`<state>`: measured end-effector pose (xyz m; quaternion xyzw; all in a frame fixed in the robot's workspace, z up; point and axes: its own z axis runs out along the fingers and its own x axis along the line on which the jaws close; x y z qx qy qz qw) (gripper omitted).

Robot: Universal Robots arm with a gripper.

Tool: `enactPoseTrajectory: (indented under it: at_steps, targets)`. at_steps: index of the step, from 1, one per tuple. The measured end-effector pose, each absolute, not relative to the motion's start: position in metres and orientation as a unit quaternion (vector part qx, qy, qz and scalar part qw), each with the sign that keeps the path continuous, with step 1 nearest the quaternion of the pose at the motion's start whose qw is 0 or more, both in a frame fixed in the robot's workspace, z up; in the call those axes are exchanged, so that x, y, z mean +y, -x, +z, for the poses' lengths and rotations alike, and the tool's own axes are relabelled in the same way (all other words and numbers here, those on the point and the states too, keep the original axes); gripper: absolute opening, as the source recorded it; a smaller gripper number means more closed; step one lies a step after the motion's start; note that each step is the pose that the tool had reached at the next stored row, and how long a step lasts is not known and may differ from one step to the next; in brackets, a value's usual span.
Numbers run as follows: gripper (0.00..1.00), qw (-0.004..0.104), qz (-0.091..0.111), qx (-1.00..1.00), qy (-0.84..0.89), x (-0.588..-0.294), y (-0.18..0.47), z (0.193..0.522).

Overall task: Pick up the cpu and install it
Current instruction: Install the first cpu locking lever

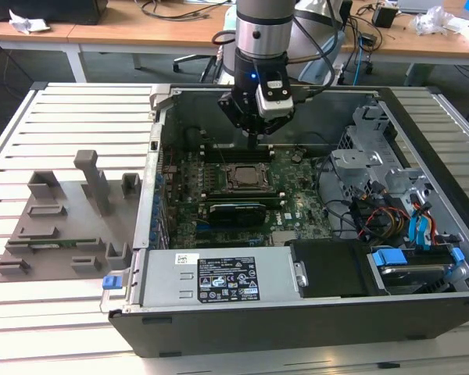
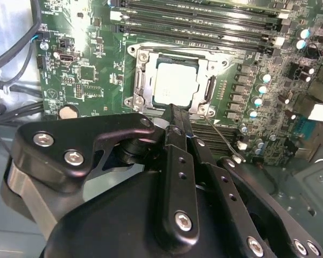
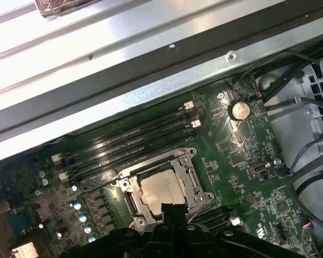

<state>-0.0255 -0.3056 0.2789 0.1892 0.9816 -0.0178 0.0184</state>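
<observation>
The gripper (image 2: 172, 110) hovers with its fingers pressed together on nothing, tips just above the cpu (image 2: 175, 83), which lies flat in the socket frame (image 2: 141, 80) directly below. Judged light, rigid, slick-topped and fragile underneath; its 2 opposite thin edges suit gripping

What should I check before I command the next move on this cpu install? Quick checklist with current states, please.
1. Cpu in the socket frame: ok, its silvery top lies inside the frame in both wrist views.
2. Cpu seated flat and the right way round: cannot tell.
3. Gripper empty: ok, its fingers are closed together with nothing between them, above the socket's near edge.
4. Gripper clear of the cpu: cannot tell; the tip overlaps the socket edge in both wrist views.
5. Socket lever latched: cannot tell; a thin wire arm runs out beside the frame.
6. Arm clear of the case wall: ok in the exterior view.
</observation>
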Motion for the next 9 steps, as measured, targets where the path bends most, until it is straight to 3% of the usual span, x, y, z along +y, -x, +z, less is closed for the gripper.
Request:
enactPoseTrajectory:
  at_steps: [9]
  targets:
    - [0.11,0.019,-0.017,0.988,-0.155,-0.3056,0.0255,0.2789]
